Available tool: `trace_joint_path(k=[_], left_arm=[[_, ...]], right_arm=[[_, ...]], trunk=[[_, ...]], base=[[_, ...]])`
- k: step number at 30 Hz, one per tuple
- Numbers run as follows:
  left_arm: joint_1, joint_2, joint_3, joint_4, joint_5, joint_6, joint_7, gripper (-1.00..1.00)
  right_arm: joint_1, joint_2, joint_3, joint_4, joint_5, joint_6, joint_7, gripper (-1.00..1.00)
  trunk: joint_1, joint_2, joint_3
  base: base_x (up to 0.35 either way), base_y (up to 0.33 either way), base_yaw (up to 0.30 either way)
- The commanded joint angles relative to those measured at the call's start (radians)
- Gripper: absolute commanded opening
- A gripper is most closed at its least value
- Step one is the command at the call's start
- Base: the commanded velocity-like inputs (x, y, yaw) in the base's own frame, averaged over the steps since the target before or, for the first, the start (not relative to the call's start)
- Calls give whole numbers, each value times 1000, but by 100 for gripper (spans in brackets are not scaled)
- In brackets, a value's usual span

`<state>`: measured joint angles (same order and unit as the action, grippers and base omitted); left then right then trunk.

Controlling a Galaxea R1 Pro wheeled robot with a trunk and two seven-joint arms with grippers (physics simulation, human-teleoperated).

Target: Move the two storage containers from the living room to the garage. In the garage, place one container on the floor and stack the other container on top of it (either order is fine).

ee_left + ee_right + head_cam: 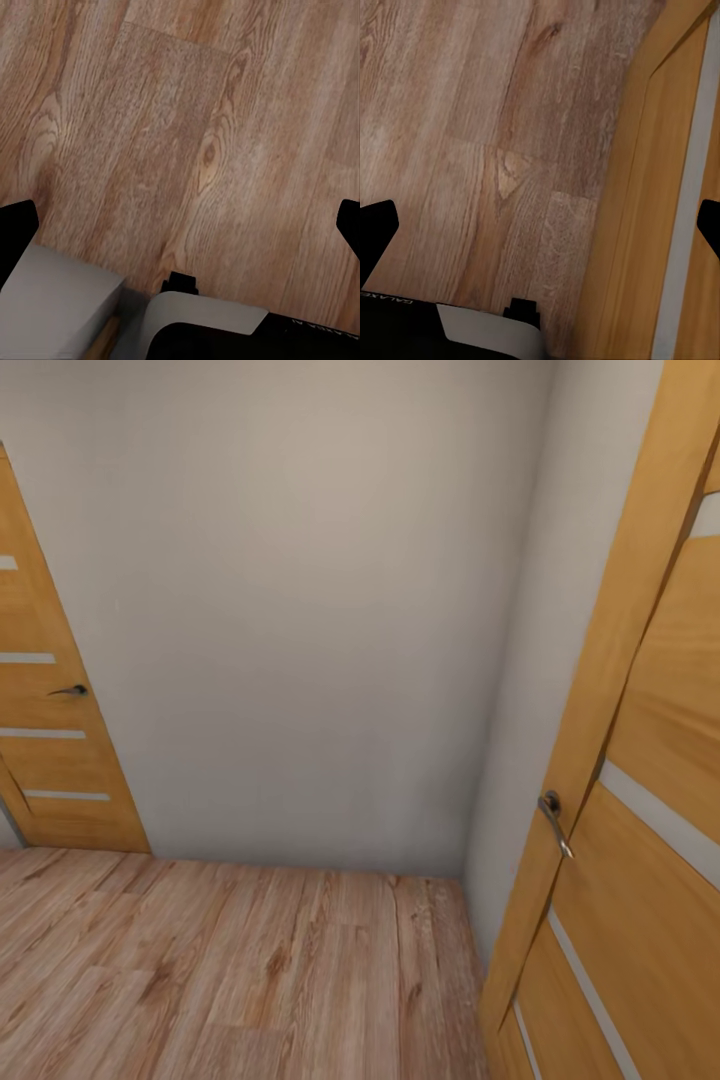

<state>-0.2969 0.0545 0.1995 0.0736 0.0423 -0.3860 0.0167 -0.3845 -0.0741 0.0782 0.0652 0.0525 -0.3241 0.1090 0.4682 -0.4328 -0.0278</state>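
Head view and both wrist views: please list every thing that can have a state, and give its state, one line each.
Left door: appears shut, handle level.
Right door: swung open toward the camera, its edge close to the robot.
Right door handle: level.
Left hand: fingers wide apart, holding nothing, over the wood floor.
Right hand: fingers wide apart, holding nothing, next to the right door.

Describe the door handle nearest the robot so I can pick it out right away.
Find the grey wall ahead, then the wooden door on the head view's right. Its metal lever handle hangs near that door's edge, bigger and closer than the small dark handle on the far left door.
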Motion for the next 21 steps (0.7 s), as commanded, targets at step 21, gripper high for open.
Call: trace_joint_path(k=[21], left_arm=[[-2,0,0,5,4,-7,0,100]], right_arm=[[-2,0,7,5,1,-7,-1,100]], trunk=[[1,-2,-2]], base=[[36,0,0]])
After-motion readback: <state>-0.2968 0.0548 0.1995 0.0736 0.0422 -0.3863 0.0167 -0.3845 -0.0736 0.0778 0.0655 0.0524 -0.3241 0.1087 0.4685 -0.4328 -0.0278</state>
